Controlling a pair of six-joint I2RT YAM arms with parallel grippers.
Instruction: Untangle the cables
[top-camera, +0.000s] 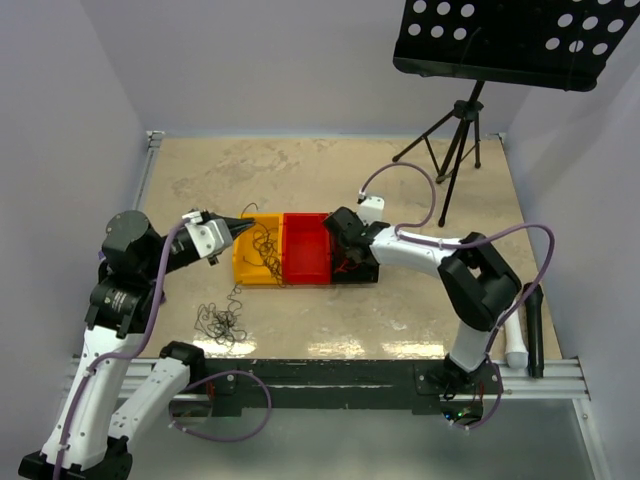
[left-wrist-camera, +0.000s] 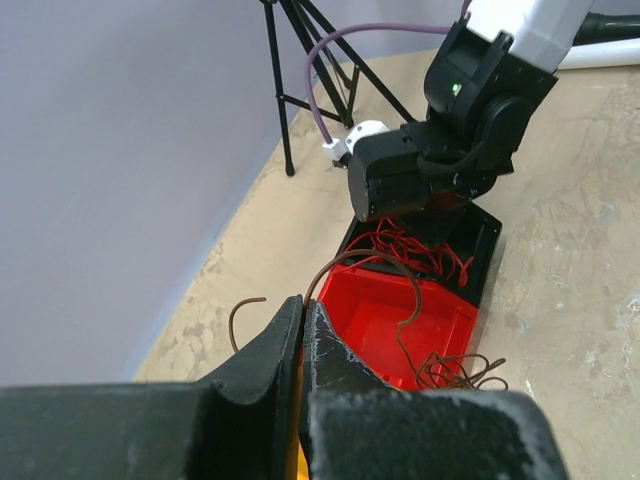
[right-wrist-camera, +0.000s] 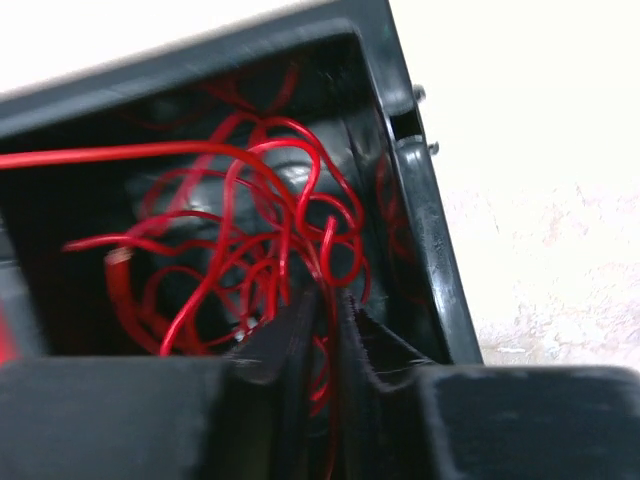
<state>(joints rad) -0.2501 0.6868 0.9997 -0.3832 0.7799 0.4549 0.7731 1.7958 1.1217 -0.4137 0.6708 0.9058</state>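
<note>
The left gripper (left-wrist-camera: 302, 304) hovers at the left end of a row of three bins, its jaws pressed together on a brown wire (left-wrist-camera: 418, 294) that arcs away from the tips over the yellow bin. More dark wires (top-camera: 265, 250) lie curled in the yellow bin (top-camera: 243, 270) just below it. A separate dark tangle (top-camera: 220, 322) sits on the bare worktop (top-camera: 400, 310), well in front of that bin. The right gripper (right-wrist-camera: 328, 300) reaches down into the black bin (right-wrist-camera: 422, 205), which holds a loose heap of red wires (right-wrist-camera: 260, 215). Its jaws stand a narrow gap apart, and a red strand runs through the gap.
</note>
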